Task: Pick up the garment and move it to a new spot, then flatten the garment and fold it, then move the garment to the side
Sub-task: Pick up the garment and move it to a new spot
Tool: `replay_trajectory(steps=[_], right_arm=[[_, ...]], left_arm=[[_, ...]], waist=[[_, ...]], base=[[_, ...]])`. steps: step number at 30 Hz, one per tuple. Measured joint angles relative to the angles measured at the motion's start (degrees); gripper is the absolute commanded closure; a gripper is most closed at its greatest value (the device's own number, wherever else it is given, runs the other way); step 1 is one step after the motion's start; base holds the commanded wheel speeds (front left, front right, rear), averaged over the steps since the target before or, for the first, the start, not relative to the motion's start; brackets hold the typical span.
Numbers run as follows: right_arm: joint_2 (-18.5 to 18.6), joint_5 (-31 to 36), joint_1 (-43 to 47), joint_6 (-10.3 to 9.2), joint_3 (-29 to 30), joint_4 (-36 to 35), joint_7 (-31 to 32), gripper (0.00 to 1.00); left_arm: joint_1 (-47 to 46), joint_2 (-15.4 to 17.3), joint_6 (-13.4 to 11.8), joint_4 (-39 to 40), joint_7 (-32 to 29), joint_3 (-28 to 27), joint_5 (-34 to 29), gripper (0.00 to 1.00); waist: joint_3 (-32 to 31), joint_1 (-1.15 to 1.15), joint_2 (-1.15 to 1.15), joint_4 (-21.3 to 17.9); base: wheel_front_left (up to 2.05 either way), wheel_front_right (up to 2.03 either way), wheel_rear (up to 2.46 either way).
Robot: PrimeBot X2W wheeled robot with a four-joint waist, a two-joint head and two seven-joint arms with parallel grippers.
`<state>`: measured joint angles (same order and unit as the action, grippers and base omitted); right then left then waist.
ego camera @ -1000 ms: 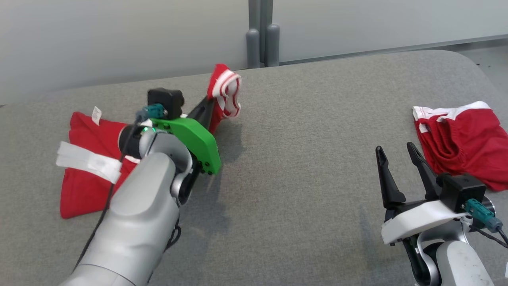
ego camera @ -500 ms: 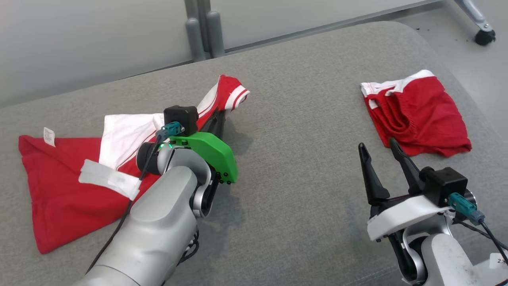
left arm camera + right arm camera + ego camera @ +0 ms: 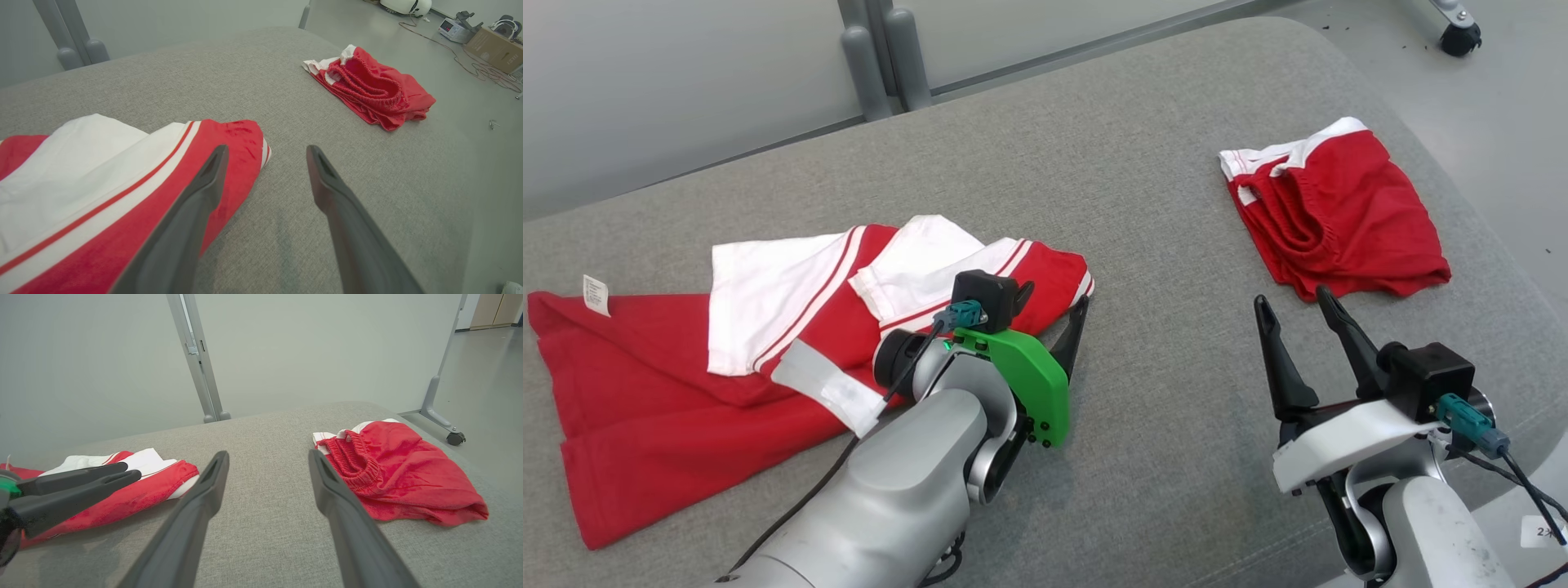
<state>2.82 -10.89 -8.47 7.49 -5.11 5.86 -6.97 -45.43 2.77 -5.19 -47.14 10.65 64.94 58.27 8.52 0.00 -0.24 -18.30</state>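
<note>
Both spread empty, left claw [image 3: 265,153] and right claw [image 3: 1292,296] hang over a grey fabric table [image 3: 1160,204] beside a pale wall [image 3: 686,82].

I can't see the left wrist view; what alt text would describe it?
The open left pincer hangs over a grey padded surface, at the edge of a red-and-white garment. Red shorts lie bunched farther away.

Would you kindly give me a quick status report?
Left gripper open over shirt edge. Right gripper open, empty. Shirt lies on table, unheld. Shorts aside, nothing blocking.
</note>
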Motion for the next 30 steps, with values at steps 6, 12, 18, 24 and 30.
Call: replay_trajectory(steps=[6,12,18,24,30], right_arm=[[-0.01,0.54,0.17,0.0,0.75,-0.18,0.32,0.0],[0.01,1.09,2.38,0.0,2.26,-0.91,1.21,0.0],[0.0,1.29,3.72,0.0,2.14,-2.29,2.34,0.0],[-0.01,1.45,3.67,0.0,1.34,-3.59,2.88,0.0],[0.0,1.55,2.74,0.0,1.46,-4.46,2.91,0.0]], left_arm=[[-0.26,0.0,0.16,0.15,2.02,1.54,2.94,0.0],[0.3,0.0,-0.46,-3.48,3.53,0.94,6.12,0.0],[1.71,0.07,-0.93,-10.49,3.49,-1.35,10.02,0.0],[1.74,0.04,-0.29,-14.75,2.76,-3.07,13.26,0.0],[-1.92,0.03,1.24,-19.15,2.77,-3.99,14.37,0.0]], waist=[[-1.49,0.0,0.0,1.55],[-4.04,0.0,0.0,4.27],[-6.39,0.0,0.0,6.72],[-6.23,0.0,0.0,7.02],[-2.79,0.0,0.0,4.82]], base=[[0.0,0.0,0.0],[0.0,0.0,0.0],[0.0,0.0,0.0],[0.0,0.0,0.0],[0.0,0.0,0.0]])
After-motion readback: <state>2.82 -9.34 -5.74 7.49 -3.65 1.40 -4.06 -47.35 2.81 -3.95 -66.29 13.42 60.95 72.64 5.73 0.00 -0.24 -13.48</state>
